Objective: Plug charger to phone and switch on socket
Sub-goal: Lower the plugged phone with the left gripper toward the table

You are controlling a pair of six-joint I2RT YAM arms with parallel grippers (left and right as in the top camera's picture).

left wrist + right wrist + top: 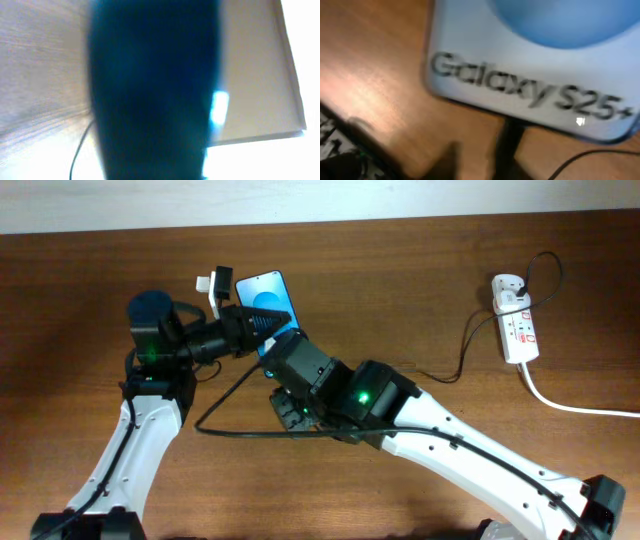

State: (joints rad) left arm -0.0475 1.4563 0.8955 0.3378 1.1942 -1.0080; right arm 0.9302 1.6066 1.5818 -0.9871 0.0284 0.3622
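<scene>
The phone is held up over the back left of the table, its blue screen up. My left gripper reaches across it and seems shut on it; in the left wrist view the phone is a dark blur filling the middle. My right gripper is at the phone's near end, opening around the charger's black connector tip. The tip touches the phone's bottom edge below the "Galaxy S25+" text. The white socket lies at the far right with the black plug in it.
The thin black cable runs from the socket left under my right arm and loops near the left gripper. The socket's thick white cord runs off the right edge. A pale wall borders the table's far side.
</scene>
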